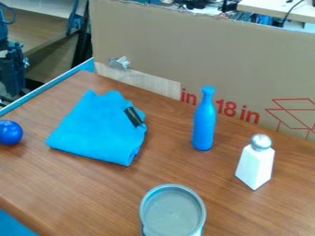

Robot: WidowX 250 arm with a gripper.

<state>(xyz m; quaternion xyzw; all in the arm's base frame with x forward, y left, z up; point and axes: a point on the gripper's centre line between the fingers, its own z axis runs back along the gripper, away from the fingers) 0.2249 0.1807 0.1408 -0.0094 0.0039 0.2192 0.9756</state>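
1. Blue cloth (98, 129) lies folded on a brown wood-grain tabletop (92, 184), towards the left of the view. Its layers make a loose, flattish bundle that seems settled by its own weight.
2. A small black piece (133, 117) rests at a slant on the cloth, near its right edge. Whether it is attached or simply laid there is unclear.
3. A slim blue bottle (204, 122) stands upright to the right of the cloth, apart from it, probably balanced on its base.
4. Further right and nearer the viewer is a white, tapered shaker (255, 163) with a silver top. It is upright, its wider bottom likely keeping it steady.
5. A round grey container (173, 186) sits at the bottom centre, its recessed top facing up.
6. A glossy blue ball (10, 132) rests at the left edge; its shape could let it roll if nudged.
7. Behind, a cardboard panel (246, 60) rises like a screen, perhaps to close off the workspace.
8. Whether the claw is open, closed or gripping anything, I cannot tell.
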